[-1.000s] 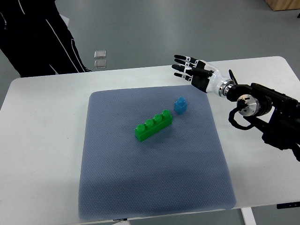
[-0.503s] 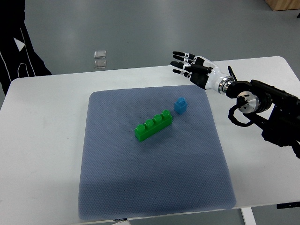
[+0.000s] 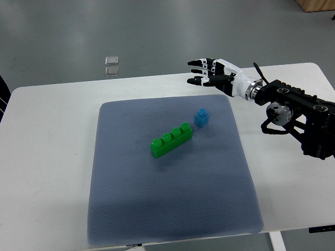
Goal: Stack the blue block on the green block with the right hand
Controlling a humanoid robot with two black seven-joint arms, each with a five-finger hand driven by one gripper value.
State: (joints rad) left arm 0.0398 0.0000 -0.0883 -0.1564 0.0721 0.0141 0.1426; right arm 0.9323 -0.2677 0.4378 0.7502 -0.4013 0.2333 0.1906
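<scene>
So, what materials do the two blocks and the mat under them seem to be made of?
Blue block and green block: probably hard moulded plastic, glossy, with studs on top. Mat: grey-blue, matte, finely dotted texture, possibly rubber or woven fabric; I cannot tell which.

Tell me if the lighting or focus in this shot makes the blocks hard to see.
Top view: even, soft light, no glare; blue block and green block sharp on the grey mat, with only faint shadows. The right hand is also crisp, showing no motion blur.

White table (image 3: pixel 47 157), grey-blue mat (image 3: pixel 172 198) spread across its middle (dotted weave, edges lying flat)
</scene>
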